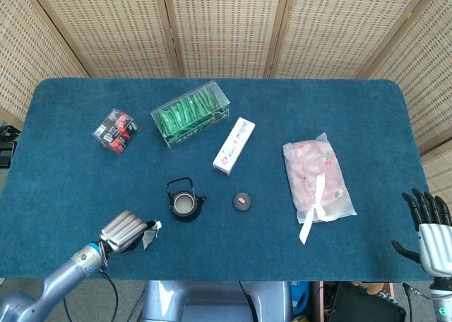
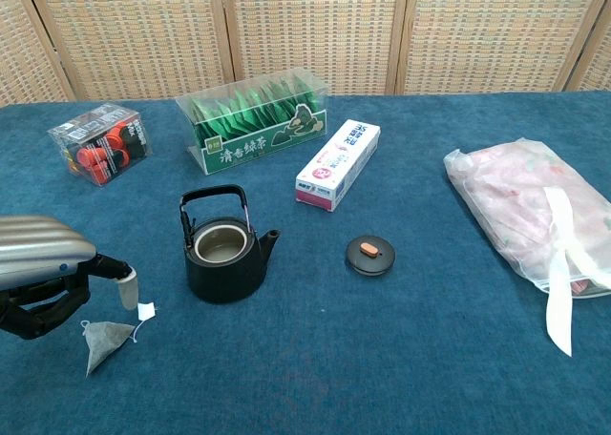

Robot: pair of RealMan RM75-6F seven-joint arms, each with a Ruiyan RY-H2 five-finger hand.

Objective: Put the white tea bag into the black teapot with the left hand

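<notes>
In the head view, the silver-backed left hand [image 1: 126,230] sits low near the front edge of the blue felt worktop [image 1: 85,174], its fingers curled downward, right beside the small white pyramid tea bag [image 1: 149,235]. The tea bag lies on the cloth at the fingertips, just left and forward of the black cast-iron teapot [image 1: 184,203], whose round black lid with an orange knob [image 1: 242,201] lies apart to the right. The black-fingered right hand [image 1: 429,216] hangs off the far right corner, fingers spread and holding nothing.

In the chest view, the left hand [image 2: 48,278] hovers just above and to the left of the tea bag [image 2: 105,340], one pale fingertip [image 2: 127,290] pointing down near the bag's small white paper tag [image 2: 146,311]. The fingers are partly bent but apart, and nothing sits between them (whether the lower dark fingers already brush the bag I cannot tell). The teapot [image 2: 224,254] stands open, near the bag on its right.

The step in hand looks like the reach for the grasp; the bag is not yet lifted. The next move calls for lowering onto the bag, pinching it or its tag firmly, then carrying it right over the pot's mouth, clear of the upright handle.
</notes>
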